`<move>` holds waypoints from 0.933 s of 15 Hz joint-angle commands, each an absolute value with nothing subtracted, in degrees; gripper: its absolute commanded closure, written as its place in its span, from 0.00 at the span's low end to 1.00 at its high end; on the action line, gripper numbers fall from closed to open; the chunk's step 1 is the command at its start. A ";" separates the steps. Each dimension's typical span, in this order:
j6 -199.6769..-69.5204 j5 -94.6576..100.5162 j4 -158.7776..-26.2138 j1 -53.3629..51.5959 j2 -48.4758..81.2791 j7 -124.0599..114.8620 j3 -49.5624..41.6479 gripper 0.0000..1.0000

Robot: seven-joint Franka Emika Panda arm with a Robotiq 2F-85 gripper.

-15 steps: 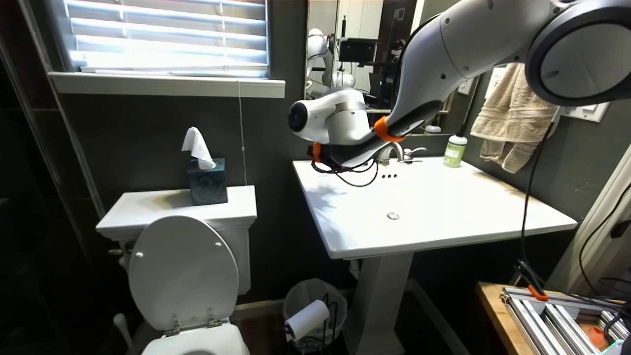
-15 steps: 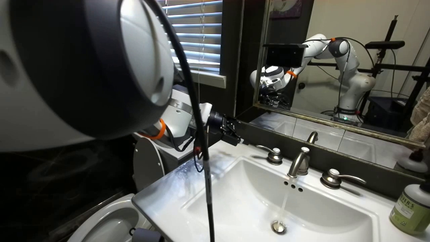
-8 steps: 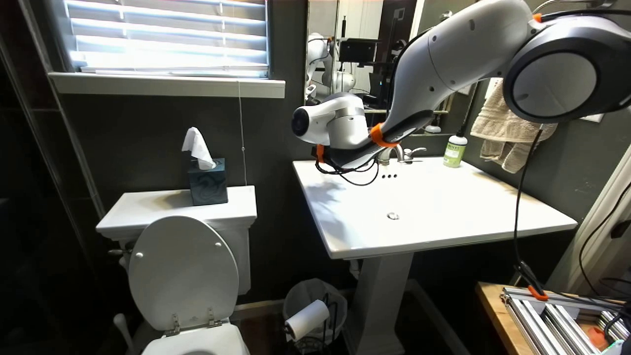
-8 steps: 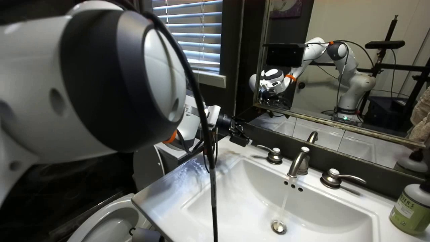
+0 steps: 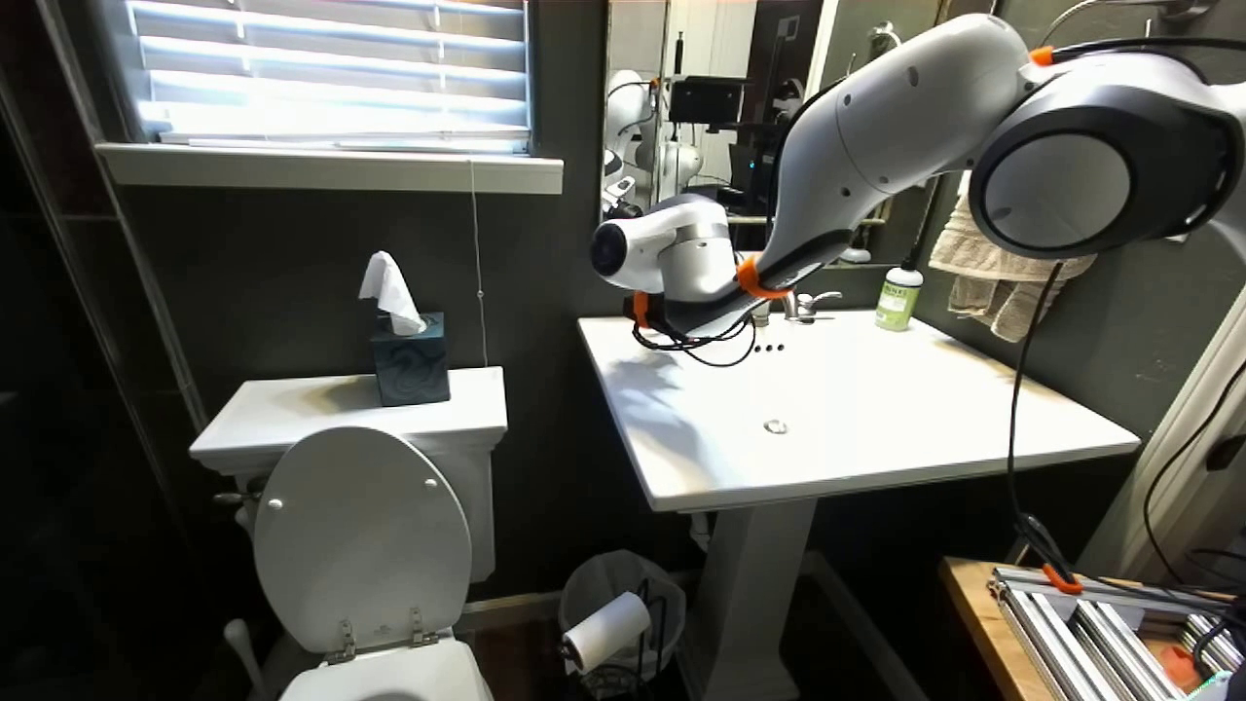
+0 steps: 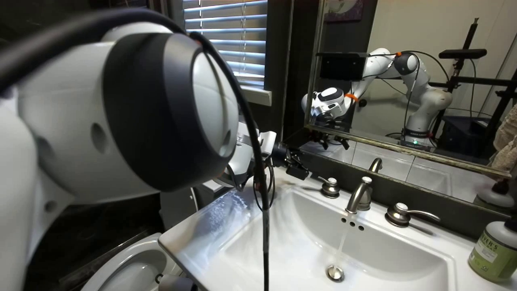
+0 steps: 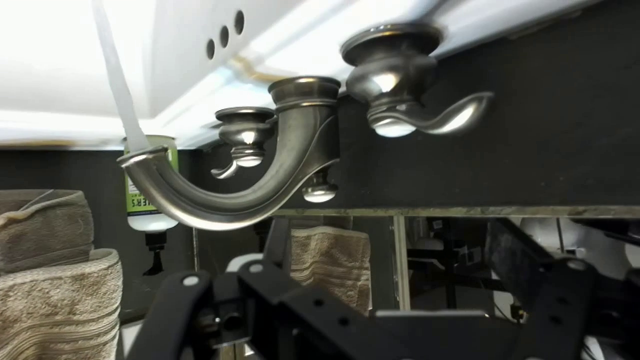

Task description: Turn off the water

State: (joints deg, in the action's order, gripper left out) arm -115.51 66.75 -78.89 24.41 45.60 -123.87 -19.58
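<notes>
One thin stream of pale water running, upper left of wrist view. Black two-finger claw: fingers apart. Nearest curved brushed-metal lever handle, upper right: overshoot could knock arched metal spout; glancing contact may slip off.

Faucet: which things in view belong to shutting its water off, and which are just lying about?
For the job: gripper, handle nearer it, farther handle, spout, running water (unclear which handle is on).

Just around: soap bottle, towel, tissue box, white roll.
</notes>
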 commanded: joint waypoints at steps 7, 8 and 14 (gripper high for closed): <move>-118.69 66.98 -77.75 24.72 46.82 -122.63 -19.96 0.00; -119.80 67.39 -77.24 25.11 47.43 -121.75 -19.95 0.00; -126.55 67.04 -75.05 26.61 50.42 -118.18 -20.57 0.00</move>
State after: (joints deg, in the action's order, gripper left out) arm -123.22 66.81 -78.32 25.57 47.79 -119.70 -19.88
